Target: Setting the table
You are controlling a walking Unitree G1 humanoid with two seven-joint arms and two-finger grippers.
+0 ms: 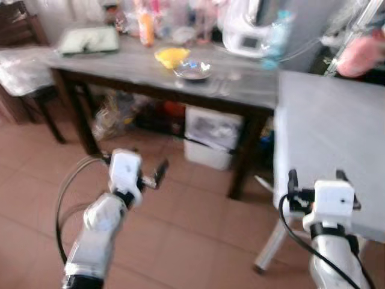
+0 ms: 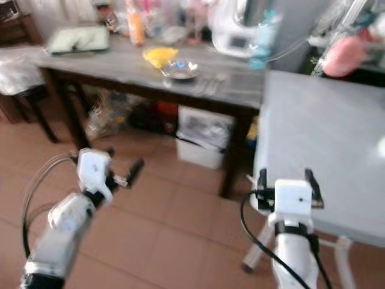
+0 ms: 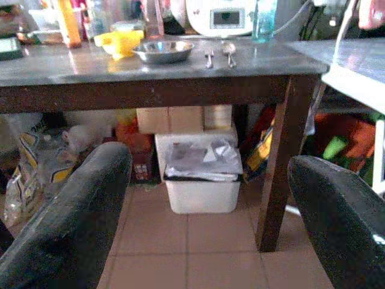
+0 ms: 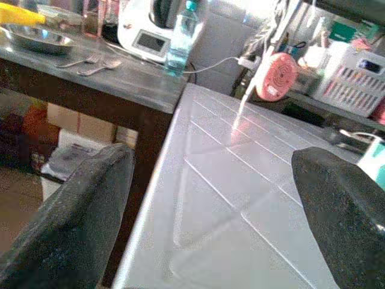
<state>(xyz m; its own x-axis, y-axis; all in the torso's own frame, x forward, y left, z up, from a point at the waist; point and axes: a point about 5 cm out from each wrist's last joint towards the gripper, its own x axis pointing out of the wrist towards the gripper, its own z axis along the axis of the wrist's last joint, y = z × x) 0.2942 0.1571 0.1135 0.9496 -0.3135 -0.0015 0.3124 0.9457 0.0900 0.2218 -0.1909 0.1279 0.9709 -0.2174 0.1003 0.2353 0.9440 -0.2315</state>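
While both head views are smeared with blur, we can still place the main things. Our left gripper (image 1: 157, 174) sits low left of centre, over the tiled floor (image 1: 180, 229), short of the dark wooden table (image 1: 240, 90) that runs across the upper half. Its wrist view shows the two black fingers (image 3: 66, 223) spread wide with nothing between them. Our right gripper (image 2: 287, 176) sits lower right, at the near edge of the white folding table (image 2: 325, 132); its fingers (image 4: 78, 217) are also held wide apart, empty.

The table-setting pieces lie on the dark table: a steel bowl (image 3: 163, 51), a yellow bowl (image 3: 120, 41) just beside it, and a fork (image 3: 209, 57) and spoon (image 3: 228, 53) side by side just right of the steel bowl. Behind them stand a white kitchen appliance (image 3: 219, 15) with a dark screen, its top cut off by the frame, and a clear water bottle (image 4: 180, 36) whose label is too blurred to read. No writing is legible anywhere.

Under the table, a white bin (image 3: 201, 180) lined with a crumpled bag sits before cardboard boxes (image 3: 174, 119); bags to its left are indistinct. A pink round object (image 4: 278, 75) beyond the white table we cannot identify.
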